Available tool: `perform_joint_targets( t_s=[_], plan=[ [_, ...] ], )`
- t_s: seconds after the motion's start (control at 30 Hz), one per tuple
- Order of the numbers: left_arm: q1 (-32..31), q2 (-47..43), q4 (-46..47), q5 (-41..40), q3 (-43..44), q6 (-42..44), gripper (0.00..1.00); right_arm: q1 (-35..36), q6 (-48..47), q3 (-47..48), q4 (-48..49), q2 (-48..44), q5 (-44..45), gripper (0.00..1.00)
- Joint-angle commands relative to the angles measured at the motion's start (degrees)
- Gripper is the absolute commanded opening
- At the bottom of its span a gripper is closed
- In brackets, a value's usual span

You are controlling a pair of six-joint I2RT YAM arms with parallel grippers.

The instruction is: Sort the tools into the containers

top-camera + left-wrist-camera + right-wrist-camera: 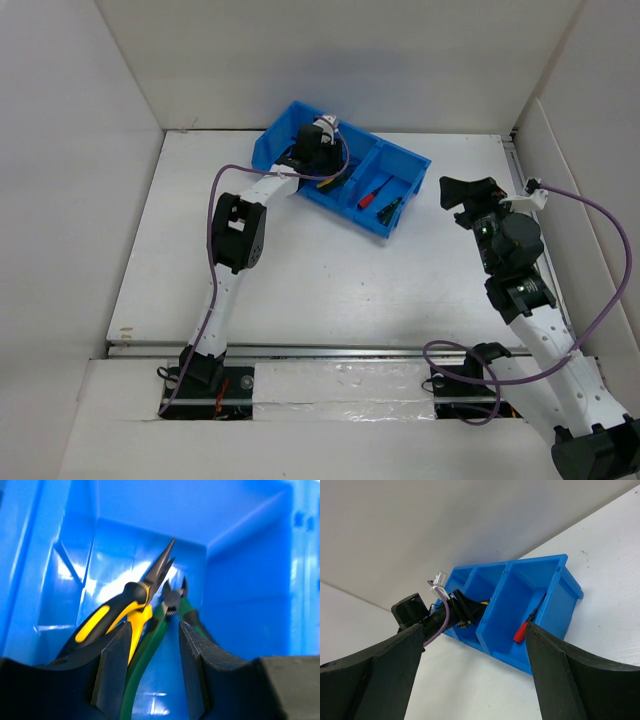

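The top camera looks steeply down from high above the near edge of the table (300, 290) and takes in the whole surface from afar. The left wrist camera sits inside the blue bin (150, 510), close to its walls. The right wrist camera faces that bin obliquely from well outside, so all three views share it.

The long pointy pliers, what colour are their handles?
Black and yellow on those pliers; the left wrist view shows it best.
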Motion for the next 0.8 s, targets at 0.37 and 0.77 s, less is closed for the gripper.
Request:
perform_joint_targets(
  t_s=[0.37,0.77],
  plan=[
    [0.91,-2.36,11.52,1.06,-0.27,-6.13,0.39,0.09,-0.27,-0.10,3.53,0.37,-0.87,0.86],
    [0.91,-22.82,10.74,3.88,-7.73,-1.75,0.56,0.62,-2.64,1.04,3.88,1.86,0.10,0.90]
  ],
)
